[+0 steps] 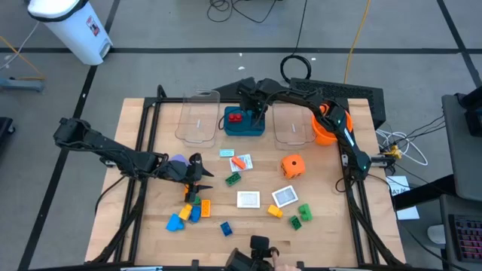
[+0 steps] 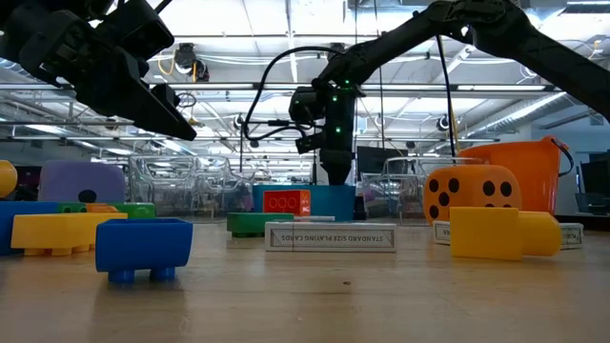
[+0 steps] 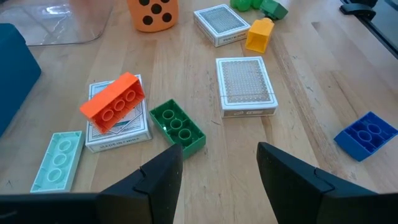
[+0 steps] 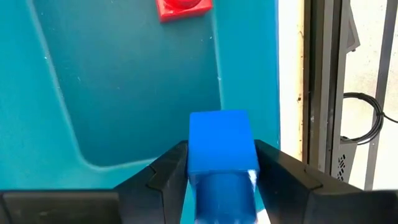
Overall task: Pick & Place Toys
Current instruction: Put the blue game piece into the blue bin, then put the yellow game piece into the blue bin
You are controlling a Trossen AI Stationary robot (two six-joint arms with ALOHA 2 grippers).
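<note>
My right gripper (image 1: 256,113) hangs over the teal tray (image 1: 248,129) at the far middle of the table and is shut on a blue brick (image 4: 221,149). A red brick (image 1: 236,117) lies in the tray and also shows in the right wrist view (image 4: 183,6). My left gripper (image 1: 197,175) is open and empty, well above the table at centre left. Just ahead of its fingers a green brick (image 3: 177,127) lies on the wood. An orange brick (image 3: 113,101) rests on a white card (image 3: 118,127), with a mint flat brick (image 3: 57,160) beside it. My right gripper pinches the blue brick's two opposite sides (image 4: 194,155) between its two fingers. The fingers point down from above. The brick is lifted clear over the tray's floor (image 4: 124,93), with a round stud on its near end between the fingers.
Clear bins (image 1: 197,117) (image 1: 292,124) flank the tray, and an orange bowl (image 1: 324,129) stands at the far right. On the wood lie an orange die (image 1: 292,165), a purple die (image 1: 178,161), cards (image 1: 248,199), green bricks (image 1: 301,214) and a blue and yellow brick cluster (image 1: 190,212).
</note>
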